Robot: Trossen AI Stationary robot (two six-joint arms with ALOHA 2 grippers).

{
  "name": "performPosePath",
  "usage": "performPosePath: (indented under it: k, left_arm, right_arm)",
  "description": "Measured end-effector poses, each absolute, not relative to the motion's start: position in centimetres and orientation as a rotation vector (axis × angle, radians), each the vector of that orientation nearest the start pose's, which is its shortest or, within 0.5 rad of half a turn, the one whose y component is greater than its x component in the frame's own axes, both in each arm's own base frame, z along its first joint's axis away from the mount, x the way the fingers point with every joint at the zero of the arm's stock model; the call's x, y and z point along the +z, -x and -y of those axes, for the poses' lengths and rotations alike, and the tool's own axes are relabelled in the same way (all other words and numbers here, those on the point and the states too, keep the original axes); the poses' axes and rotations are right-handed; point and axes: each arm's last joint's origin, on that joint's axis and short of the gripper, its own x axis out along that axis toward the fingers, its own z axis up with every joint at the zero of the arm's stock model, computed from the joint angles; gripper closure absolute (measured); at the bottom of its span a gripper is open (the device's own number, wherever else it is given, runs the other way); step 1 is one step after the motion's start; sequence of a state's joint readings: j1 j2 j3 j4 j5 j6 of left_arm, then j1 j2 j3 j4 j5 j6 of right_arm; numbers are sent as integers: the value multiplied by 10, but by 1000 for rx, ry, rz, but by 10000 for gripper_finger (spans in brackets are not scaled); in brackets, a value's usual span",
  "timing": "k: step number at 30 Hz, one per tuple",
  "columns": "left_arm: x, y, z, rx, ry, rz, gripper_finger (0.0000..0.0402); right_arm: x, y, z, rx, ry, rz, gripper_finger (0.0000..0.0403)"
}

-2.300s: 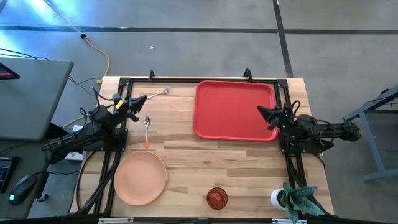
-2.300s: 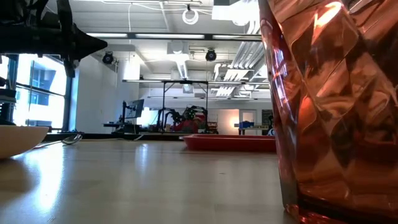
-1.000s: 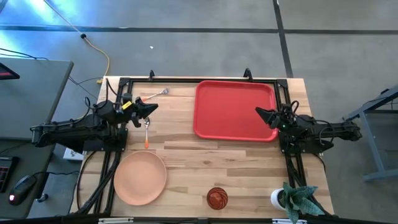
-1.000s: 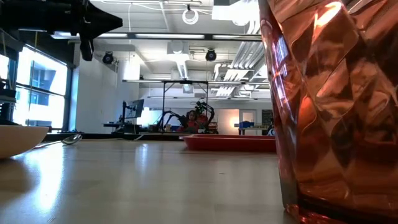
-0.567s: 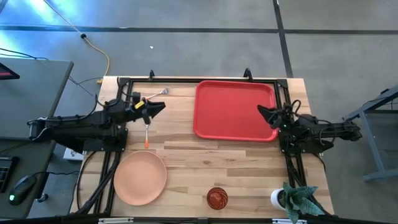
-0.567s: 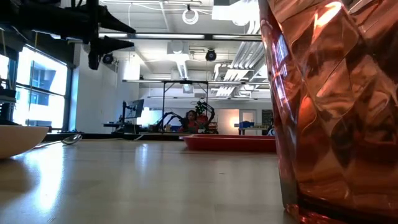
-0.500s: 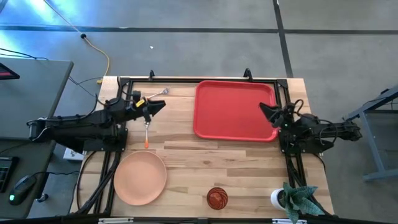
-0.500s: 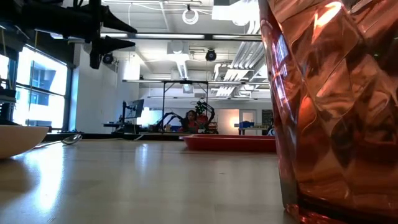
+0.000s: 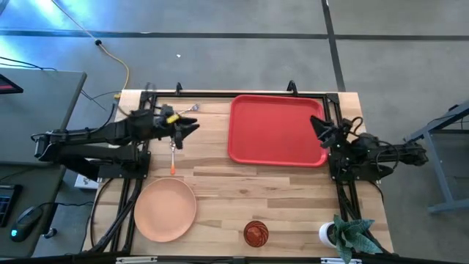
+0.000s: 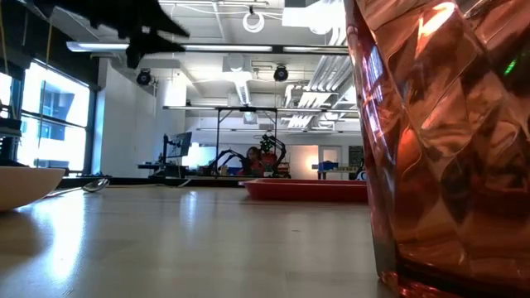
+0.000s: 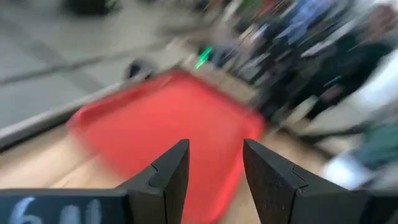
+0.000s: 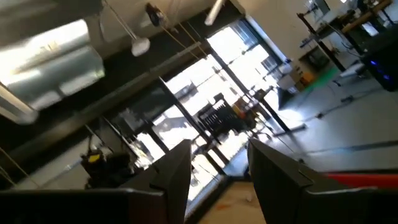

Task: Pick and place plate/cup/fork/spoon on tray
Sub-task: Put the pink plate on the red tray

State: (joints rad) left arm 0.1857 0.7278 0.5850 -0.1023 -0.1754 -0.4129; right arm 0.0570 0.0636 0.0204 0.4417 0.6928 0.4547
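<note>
While the tray lies bare at the table's far edge, the left gripper hangs just off its left rim, fingers parted with nothing between them; in the left wrist view the two dark fingers stand apart with the tray showing red through the gap. Directly under and beside that gripper is the spoon, left of the tray, its orange handle pointing away from the tray's far edge toward the plate. The fork rests nearer to the tray's left rim, near the table's far edge, partly covered by the arm. The plate sits well apart from the tray, off its near-left corner, and the cup stands below the tray's near rim at the table's front edge; in the low view the cup fills the right side, with the tray a low red strip beyond it and the plate's rim at the left. The right gripper hovers over the tray's right rim, its fingers spread and empty. A potted plant stands off the tray's near-right corner.
</note>
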Motion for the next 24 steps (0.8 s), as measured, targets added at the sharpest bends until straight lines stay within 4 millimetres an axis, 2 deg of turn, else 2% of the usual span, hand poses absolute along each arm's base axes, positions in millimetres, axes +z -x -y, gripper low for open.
performPosePath:
  k: [4, 11, 15, 19, 24]
  left_arm:
    - [260, -169, -41, 473, 492, -327, 261]
    - [252, -183, -40, 343, 588, -427, 261]
    - [258, -189, -41, 327, 594, -460, 261]
    - [259, -194, -43, 315, 542, -519, 261]
    - [253, -205, -59, 220, 534, -598, 261]
  right_arm:
    - [196, -94, 14, -572, -611, 443, 253]
    - [193, -104, 13, -562, -679, 401, 253]
    - [204, -110, 13, -581, -680, 346, 253]
    - [219, -119, 14, -683, -641, 289, 253]
    - [246, -129, 18, -771, -561, 268, 253]
